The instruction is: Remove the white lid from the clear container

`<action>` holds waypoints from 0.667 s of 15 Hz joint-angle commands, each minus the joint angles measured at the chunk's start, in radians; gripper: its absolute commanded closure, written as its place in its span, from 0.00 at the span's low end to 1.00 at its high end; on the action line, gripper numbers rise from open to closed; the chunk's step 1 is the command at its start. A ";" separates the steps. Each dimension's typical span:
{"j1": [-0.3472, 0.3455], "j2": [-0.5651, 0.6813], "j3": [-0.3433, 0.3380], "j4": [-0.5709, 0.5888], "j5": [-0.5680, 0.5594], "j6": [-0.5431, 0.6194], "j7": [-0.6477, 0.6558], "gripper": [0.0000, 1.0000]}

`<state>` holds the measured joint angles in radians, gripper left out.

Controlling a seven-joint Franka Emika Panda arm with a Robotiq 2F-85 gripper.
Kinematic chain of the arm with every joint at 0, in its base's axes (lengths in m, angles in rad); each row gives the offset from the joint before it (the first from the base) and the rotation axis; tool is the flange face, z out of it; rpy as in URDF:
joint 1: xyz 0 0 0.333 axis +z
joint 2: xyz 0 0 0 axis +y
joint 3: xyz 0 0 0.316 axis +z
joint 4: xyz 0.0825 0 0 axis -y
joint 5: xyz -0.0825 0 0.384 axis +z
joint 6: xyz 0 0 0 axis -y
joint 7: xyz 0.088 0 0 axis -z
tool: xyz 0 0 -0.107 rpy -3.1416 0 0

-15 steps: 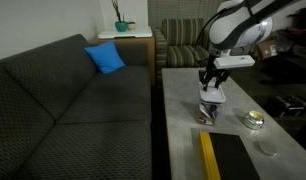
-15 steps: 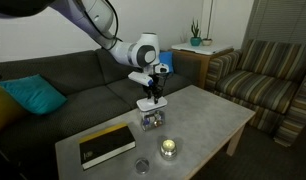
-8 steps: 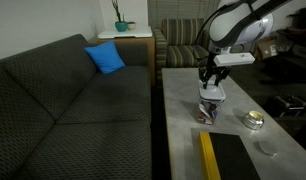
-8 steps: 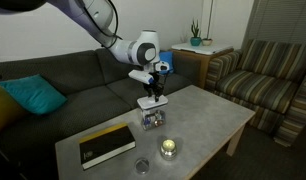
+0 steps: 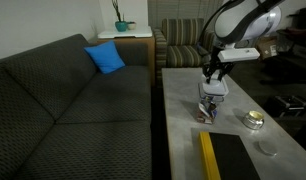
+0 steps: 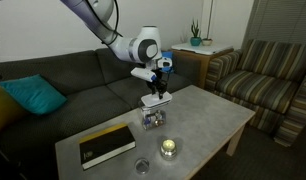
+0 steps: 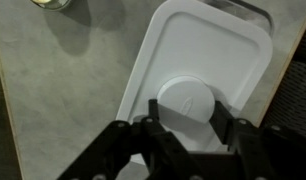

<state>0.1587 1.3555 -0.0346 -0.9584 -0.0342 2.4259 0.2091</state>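
Note:
My gripper (image 7: 186, 112) is shut on the round knob in the middle of the white lid (image 7: 208, 55), a flat rounded rectangle with a raised rim. In both exterior views the gripper (image 5: 214, 78) (image 6: 157, 90) holds the lid (image 5: 214, 88) (image 6: 154, 101) a little above the clear container (image 5: 207, 111) (image 6: 151, 120). The container stands on the grey table (image 5: 183, 100) (image 6: 208, 115), and dark red and coloured items show through it. In the wrist view the lid hides most of the container.
A small round yellowish dish (image 5: 254, 119) (image 6: 169, 148) (image 7: 53, 3) and a grey disc (image 5: 265, 148) (image 6: 142, 166) sit near the container. A black book with a yellow edge (image 5: 228, 155) (image 6: 105, 143) lies on the table. A dark sofa (image 5: 73, 100) runs alongside.
The gripper has risen a little with the lid in it, so the lid now stands apart from the container. The container has stayed in place.

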 commanded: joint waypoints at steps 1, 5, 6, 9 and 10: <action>-0.014 -0.100 -0.019 -0.185 -0.001 0.078 0.012 0.71; -0.042 -0.126 -0.036 -0.281 0.004 0.125 0.014 0.71; -0.051 -0.131 -0.039 -0.299 0.005 0.132 0.014 0.71; -0.095 -0.136 -0.024 -0.328 0.023 0.131 -0.001 0.71; -0.107 -0.138 -0.014 -0.336 0.027 0.139 -0.013 0.71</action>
<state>0.0859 1.2612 -0.0720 -1.2039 -0.0272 2.5250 0.2200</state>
